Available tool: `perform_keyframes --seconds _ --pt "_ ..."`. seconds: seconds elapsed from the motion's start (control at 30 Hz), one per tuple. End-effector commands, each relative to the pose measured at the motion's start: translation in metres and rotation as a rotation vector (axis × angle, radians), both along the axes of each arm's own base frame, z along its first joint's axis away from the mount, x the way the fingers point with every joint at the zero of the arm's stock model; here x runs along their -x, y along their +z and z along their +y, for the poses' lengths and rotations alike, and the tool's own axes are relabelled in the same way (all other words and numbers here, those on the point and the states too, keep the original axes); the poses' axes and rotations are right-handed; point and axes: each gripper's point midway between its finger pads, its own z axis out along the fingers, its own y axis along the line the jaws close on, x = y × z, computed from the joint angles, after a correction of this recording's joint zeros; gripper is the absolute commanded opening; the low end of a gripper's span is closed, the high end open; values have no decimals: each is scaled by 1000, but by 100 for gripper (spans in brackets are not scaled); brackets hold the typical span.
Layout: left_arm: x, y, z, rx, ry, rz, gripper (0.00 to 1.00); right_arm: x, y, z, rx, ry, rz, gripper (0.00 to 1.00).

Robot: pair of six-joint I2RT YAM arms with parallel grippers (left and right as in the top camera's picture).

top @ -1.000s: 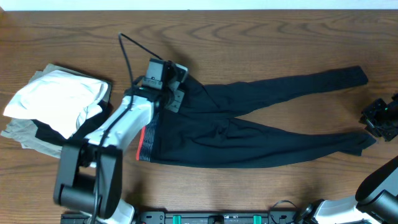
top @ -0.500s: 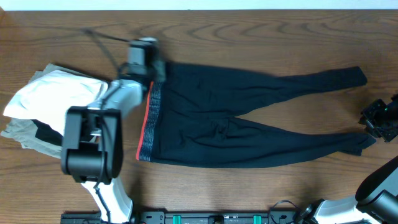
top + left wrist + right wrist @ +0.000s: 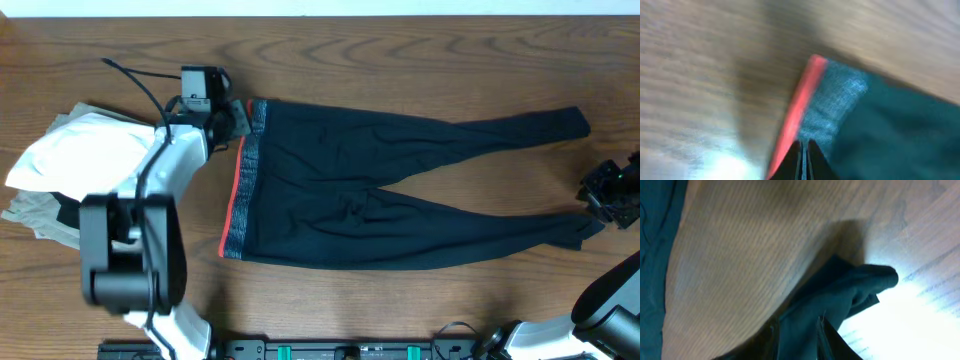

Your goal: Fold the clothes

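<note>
Overhead view: the left gripper [image 3: 238, 116] is shut and empty above the upper corner of the trousers' waistband [image 3: 240, 190]. A second ago it sat further right, over the bunched waist. Since then it has moved toward the upper left, and the waistband now runs as one straight strip down the left-centre of the frame. In the left wrist view its fingers [image 3: 801, 156] meet above the band's edge, which is a red stripe beside woven grey.

The right gripper [image 3: 608, 193] has not moved. It sits at the right edge with the lower leg's crumpled cuff [image 3: 860, 287] below its jaws.

The trousers [image 3: 330, 190] are black, soft and lightly wrinkled. They lie flat across the middle, with the legs splayed in a narrow V toward the right. The table [image 3: 400, 50] is grained brown wood. At the left edge a puffy white shirt [image 3: 85, 155] sits on a khaki garment [image 3: 25, 215].
</note>
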Motion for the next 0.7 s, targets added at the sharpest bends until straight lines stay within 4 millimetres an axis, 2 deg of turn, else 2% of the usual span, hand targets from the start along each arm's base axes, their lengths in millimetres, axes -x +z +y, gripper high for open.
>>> perform_keyframes --seconds 0.0,0.1,0.23,0.37,0.5,0.67 --pt "11 46 -19 5 -61 -66 7 3 3 -5 33 -5 31 24" --pt "35 58 -35 -3 -116 -33 7 24 2 -17 82 -90 124 25" --pt "62 50 -54 -26 -185 51 7 44 0 -20 85 -137 192 25" --pt "83 35 -64 -43 -223 129 6 49 -8 -20 78 -143 200 24" --pt "98 28 -70 -54 -247 187 6 52 -21 -24 97 -147 196 29" --pt "111 23 -73 -64 -267 236 6 67 -44 -30 118 -182 206 34"
